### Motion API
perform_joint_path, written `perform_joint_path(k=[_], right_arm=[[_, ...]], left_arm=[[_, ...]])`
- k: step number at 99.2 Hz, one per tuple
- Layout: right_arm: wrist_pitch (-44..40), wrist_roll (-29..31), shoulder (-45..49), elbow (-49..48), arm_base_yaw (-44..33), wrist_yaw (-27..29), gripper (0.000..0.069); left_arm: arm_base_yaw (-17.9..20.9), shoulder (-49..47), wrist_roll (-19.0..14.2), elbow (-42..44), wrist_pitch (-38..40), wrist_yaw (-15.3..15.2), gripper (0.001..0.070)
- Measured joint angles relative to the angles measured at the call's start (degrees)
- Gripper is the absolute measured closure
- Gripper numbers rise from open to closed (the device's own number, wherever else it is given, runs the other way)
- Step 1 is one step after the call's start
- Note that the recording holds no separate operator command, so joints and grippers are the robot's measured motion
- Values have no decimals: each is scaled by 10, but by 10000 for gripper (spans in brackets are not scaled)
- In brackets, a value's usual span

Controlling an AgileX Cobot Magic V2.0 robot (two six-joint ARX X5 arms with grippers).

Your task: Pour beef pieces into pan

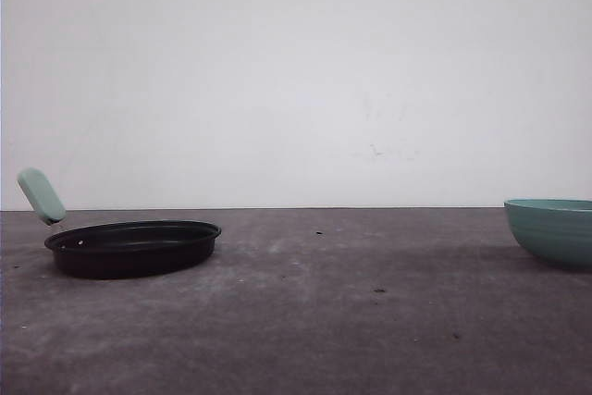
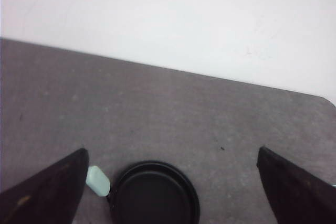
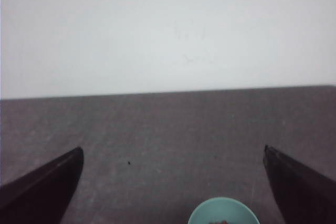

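The shallow black pan [image 1: 134, 247] rests on the table at the left, its mint-green handle [image 1: 41, 195] pointing up and left. Seen from the left wrist, the pan [image 2: 155, 195] lies far below, between the wide-apart fingers of my open left gripper [image 2: 172, 182], with the handle [image 2: 97, 180] close to one finger. A teal bowl [image 1: 553, 230] stands at the right edge of the table. From the right wrist the bowl [image 3: 223, 211] holds a sliver of reddish beef pieces [image 3: 220, 222] at the frame edge. My right gripper [image 3: 173, 182] hangs open high above it.
The dark grey table [image 1: 333, 321] runs back to a plain white wall [image 1: 296, 71]. A wide stretch of bare tabletop separates pan and bowl. A few small dark specks [image 1: 379, 290] dot the surface.
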Motion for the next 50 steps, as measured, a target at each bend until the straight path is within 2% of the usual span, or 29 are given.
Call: perform_joint_path(k=[9, 20, 25, 39, 50], right_arm=[[-9, 0, 9, 0, 0, -10, 7], [-35, 0, 25, 0, 0, -35, 7], [-48, 0, 32, 0, 0, -49, 7], [-87, 0, 45, 0, 0, -73, 7], [-103, -5, 40, 0, 0, -73, 7]], left_arm=[[28, 53, -13, 2, 0, 36, 80], [59, 140, -47, 1, 18, 123, 78], [70, 179, -62, 1, 30, 149, 78], [97, 261, -80, 1, 14, 158, 78], [115, 320, -79, 1, -8, 157, 78]])
